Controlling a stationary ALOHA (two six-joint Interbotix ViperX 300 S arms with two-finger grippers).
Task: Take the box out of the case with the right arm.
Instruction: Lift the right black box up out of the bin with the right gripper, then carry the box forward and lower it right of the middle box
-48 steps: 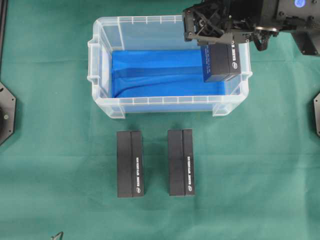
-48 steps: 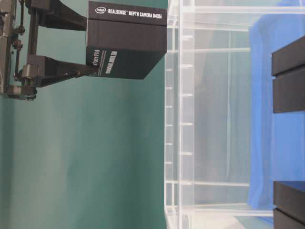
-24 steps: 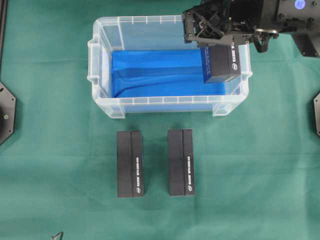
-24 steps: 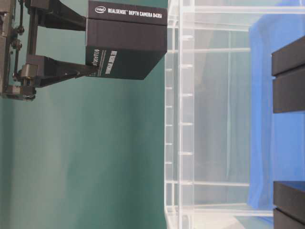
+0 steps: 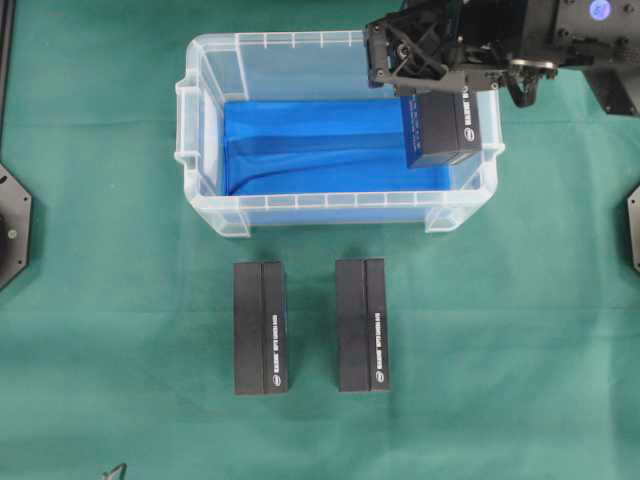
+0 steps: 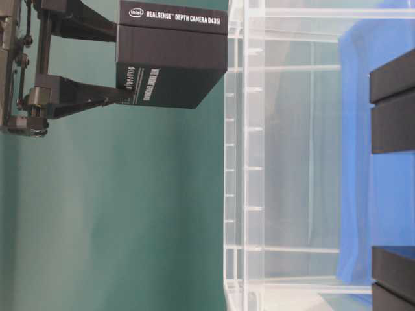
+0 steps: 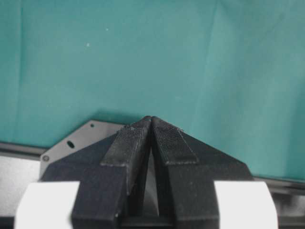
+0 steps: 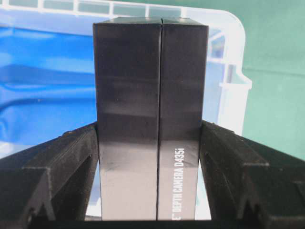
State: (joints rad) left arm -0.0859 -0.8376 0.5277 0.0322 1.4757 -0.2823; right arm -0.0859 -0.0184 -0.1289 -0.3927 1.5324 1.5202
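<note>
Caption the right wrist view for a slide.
Right pincer clamps an upright black box above the clear case with its blue sheet.

Box point(image 8: 150, 119) bottom cut off by frame edge.

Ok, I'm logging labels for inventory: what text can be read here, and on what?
"intel REALSENSE DEPTH CAMERA D435i": on the black cardboard box held by the right hand.
"CAMERA D435i": same box, right wrist view.
White print on the two black boxes on the green cloth: too small.
</note>
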